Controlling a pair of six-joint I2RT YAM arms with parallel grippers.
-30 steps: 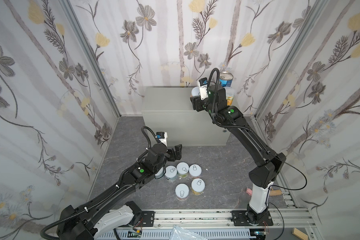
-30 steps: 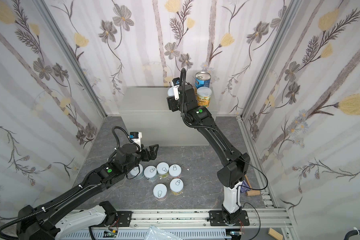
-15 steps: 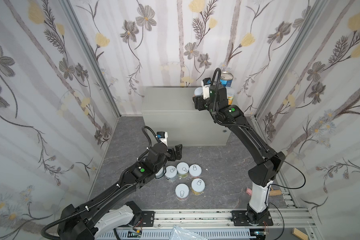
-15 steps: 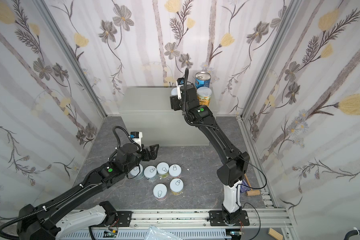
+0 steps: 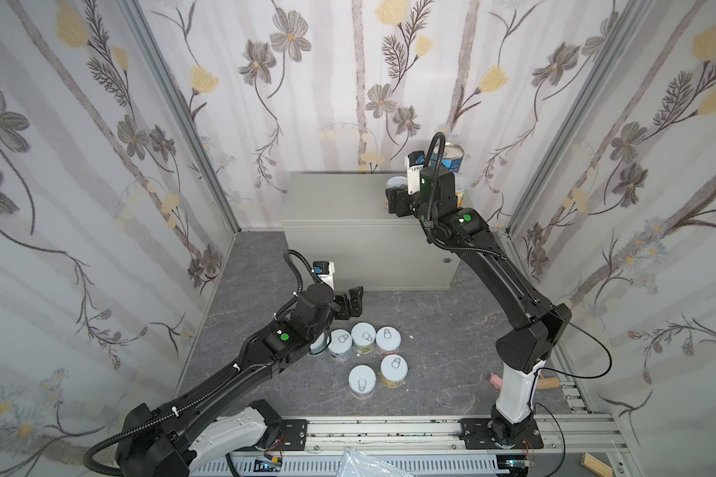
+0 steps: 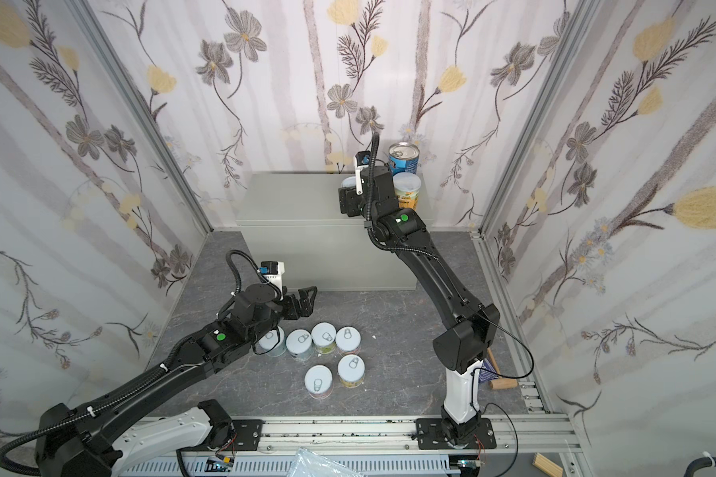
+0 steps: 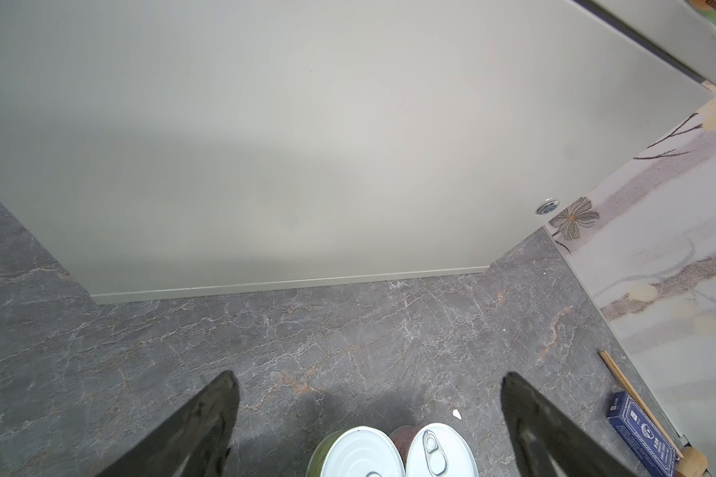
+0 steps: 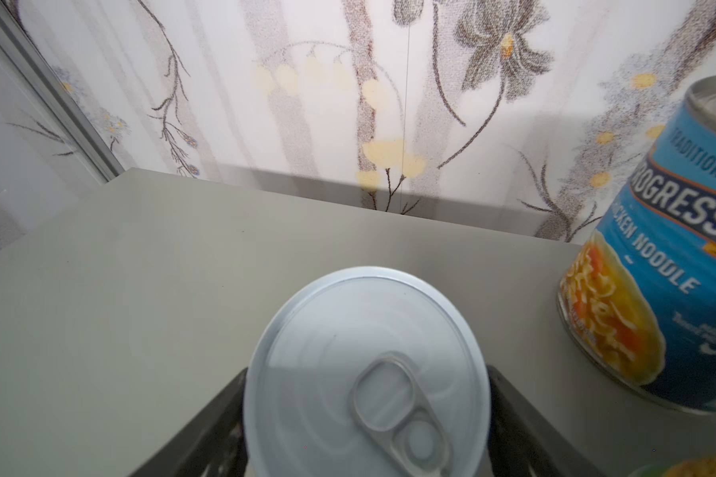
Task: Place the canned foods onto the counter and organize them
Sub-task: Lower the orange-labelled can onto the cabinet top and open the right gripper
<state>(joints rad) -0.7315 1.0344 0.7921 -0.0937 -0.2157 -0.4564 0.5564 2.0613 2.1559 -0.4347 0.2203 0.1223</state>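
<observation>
Top views, on the table: three cans are up on the table (image 5: 335,198), all toward its end on the right arm's side. The blue can (image 5: 453,159) is at the back corner, the orange-yellow can (image 6: 406,194) is just in front of it, and a short can (image 5: 395,183) is beside them, toward the table's middle.
Top views, off the table: six floor cans (image 5: 363,335) cluster on the floor (image 5: 439,330) in front of the table, well apart from it. One is half hidden under the left arm.
Top views, progress: about a third done, by my judgement. Six lifts are left, plus any tidying into rows.
Top views, left gripper: the left gripper (image 5: 350,303) hovers above the floor, between the table's front and the cluster.
Left wrist view, left gripper: its jaws are spread wide with nothing between them. The table's front is ahead and two floor cans lie beneath.
Right wrist view, right gripper: the right gripper (image 8: 366,371) flanks the short can, one finger on each side under the lid's overhang. Whether they press its wall or stand just clear cannot be told.
Right wrist view, short can: it is upright and seems to rest on the table's top. Its long axis is vertical, lid up, with the pull ring on the gripper's side, away from the table's back edge.
Right wrist view, blue can: it is upright too, near the short can but apart.
</observation>
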